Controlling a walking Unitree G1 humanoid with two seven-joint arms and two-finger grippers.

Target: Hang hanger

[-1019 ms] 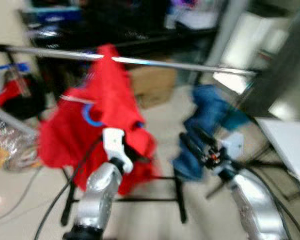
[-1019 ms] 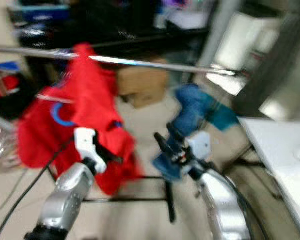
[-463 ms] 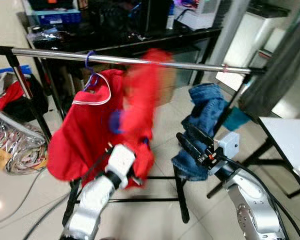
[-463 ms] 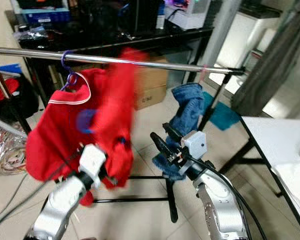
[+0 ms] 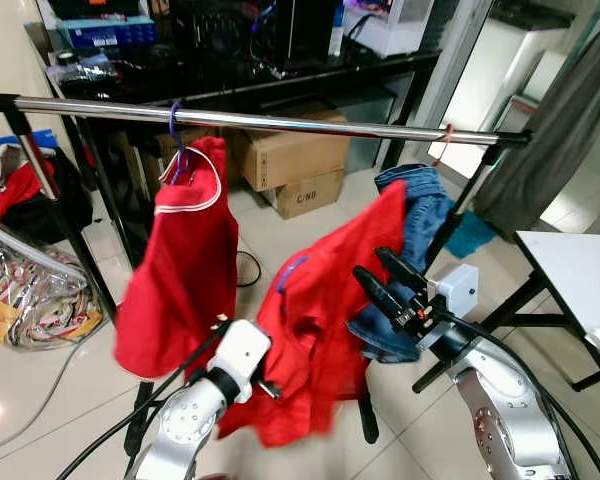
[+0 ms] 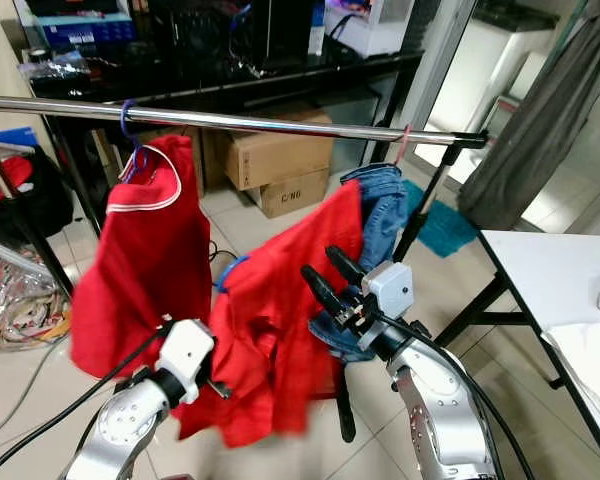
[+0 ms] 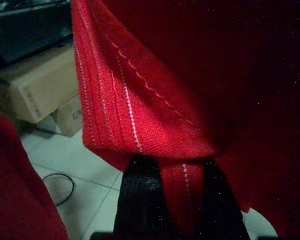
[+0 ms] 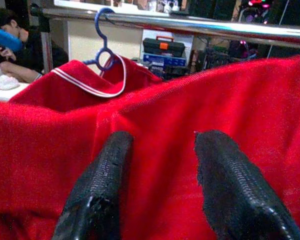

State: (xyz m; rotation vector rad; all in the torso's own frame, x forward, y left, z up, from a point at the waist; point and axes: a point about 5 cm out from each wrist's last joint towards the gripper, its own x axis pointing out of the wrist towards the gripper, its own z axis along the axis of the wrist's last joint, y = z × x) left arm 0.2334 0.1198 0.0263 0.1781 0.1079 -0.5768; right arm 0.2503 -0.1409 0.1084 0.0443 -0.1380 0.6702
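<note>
A red garment [image 5: 185,270] hangs at the left on a blue hanger [image 5: 177,140] hooked over the steel rail [image 5: 280,122]. Lower, the left gripper [image 7: 182,197] is closed on the hem of a second red garment [image 5: 325,320], pinching fabric between its fingers. That garment sags between the arms, well below the rail; a blue loop near its collar looks like its hanger. The right gripper [image 5: 385,285] sits against its upper edge with fingers parted, gripping nothing, nearer the rail. Behind it, jeans [image 5: 420,200] drape the rack.
</note>
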